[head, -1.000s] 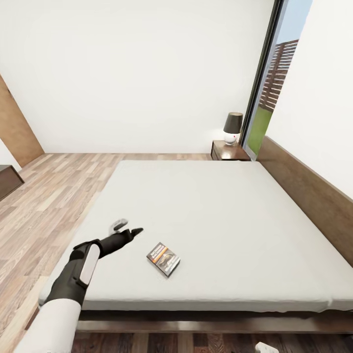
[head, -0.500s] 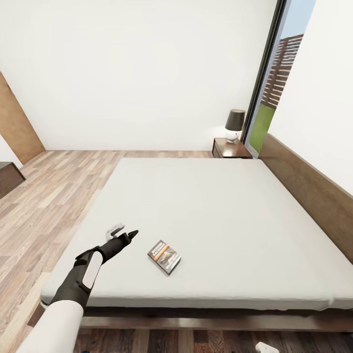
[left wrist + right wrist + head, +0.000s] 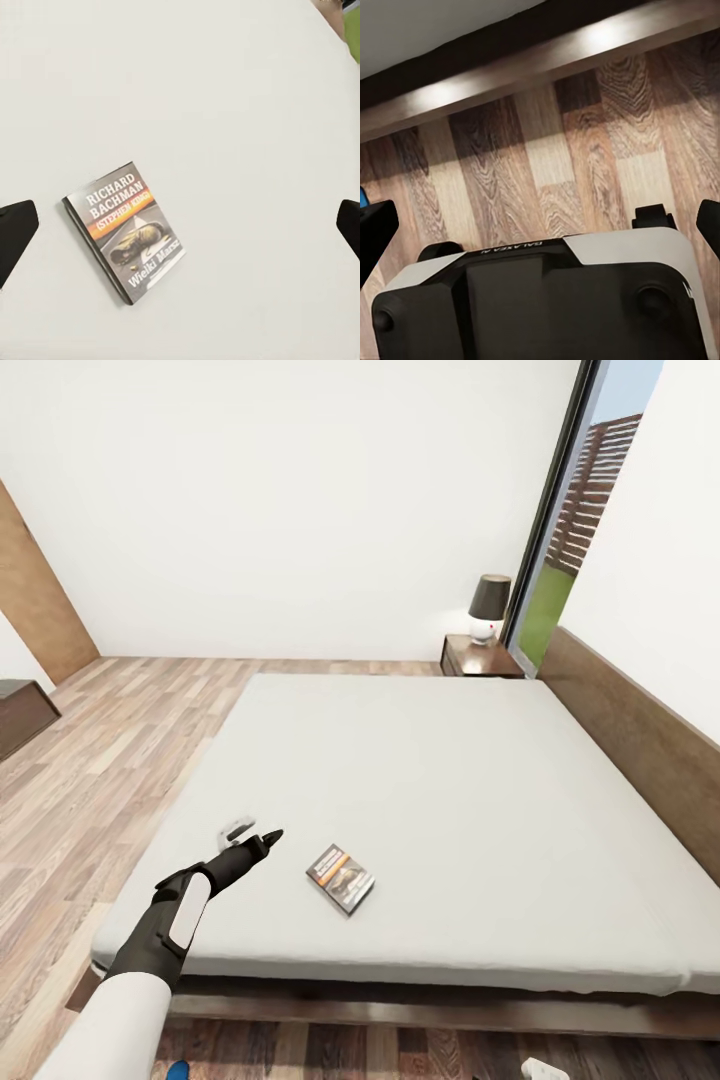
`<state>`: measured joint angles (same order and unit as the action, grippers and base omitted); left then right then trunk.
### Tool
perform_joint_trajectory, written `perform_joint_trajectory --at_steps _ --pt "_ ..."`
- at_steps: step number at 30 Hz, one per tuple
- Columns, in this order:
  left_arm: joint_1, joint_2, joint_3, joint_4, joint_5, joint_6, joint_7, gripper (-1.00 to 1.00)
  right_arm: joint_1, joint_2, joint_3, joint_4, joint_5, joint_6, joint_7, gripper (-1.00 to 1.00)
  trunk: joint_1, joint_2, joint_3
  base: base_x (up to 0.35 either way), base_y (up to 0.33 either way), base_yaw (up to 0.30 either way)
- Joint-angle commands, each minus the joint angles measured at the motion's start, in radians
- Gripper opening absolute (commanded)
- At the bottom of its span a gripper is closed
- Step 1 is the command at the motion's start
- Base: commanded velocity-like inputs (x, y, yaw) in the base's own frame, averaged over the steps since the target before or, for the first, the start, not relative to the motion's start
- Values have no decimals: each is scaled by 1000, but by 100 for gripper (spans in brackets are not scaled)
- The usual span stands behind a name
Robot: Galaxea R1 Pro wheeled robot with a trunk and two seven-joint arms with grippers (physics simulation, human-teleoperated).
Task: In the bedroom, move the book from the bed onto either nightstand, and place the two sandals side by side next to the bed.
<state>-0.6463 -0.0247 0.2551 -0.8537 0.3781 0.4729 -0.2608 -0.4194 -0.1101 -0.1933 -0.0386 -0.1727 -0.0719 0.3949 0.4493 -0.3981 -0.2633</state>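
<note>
The book (image 3: 340,878) lies flat on the bed (image 3: 450,780). The left tool (image 3: 252,833) hovers beside it, spread wide and holding nothing. The right tool is spread wide and empty too.

White walls (image 3: 300,490) close the room at twelve o'clock and at two o'clock. A brown wood-plank floor (image 3: 90,760) spreads from nine to eleven o'clock, lighter there and darker in the strip at six o'clock. A tall dark-framed window (image 3: 570,530) at one o'clock opens onto grass and a slatted fence. Beside it stands a lamp (image 3: 488,607) with a dark shade and white base. A brown wooden panel (image 3: 30,610) leans in at ten o'clock, with a dark cabinet (image 3: 22,715) just below it.
</note>
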Motion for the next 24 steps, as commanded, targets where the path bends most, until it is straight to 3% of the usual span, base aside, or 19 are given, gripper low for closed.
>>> perform_joint_trajectory --at_steps 1,7,11,24 --pt "-1 -1 5 -1 5 9 -3 100 -1 0 -2 2 -8 -2 5 100 1 -2 -3 116 0 68" --pt "-1 -2 3 -1 5 9 -3 100 -1 0 -2 2 -8 -2 6 100 1 -2 -13 28 0 53" --pt "-1 -3 -21 -1 5 9 -3 100 -1 0 -2 2 -8 -1 7 100 1 -2 -19 3 0 -7" --pt "-1 -2 -42 -1 6 10 -3 100 -1 -1 -2 2 -8 0 8 100 1 -2 -39 0 0 -97"
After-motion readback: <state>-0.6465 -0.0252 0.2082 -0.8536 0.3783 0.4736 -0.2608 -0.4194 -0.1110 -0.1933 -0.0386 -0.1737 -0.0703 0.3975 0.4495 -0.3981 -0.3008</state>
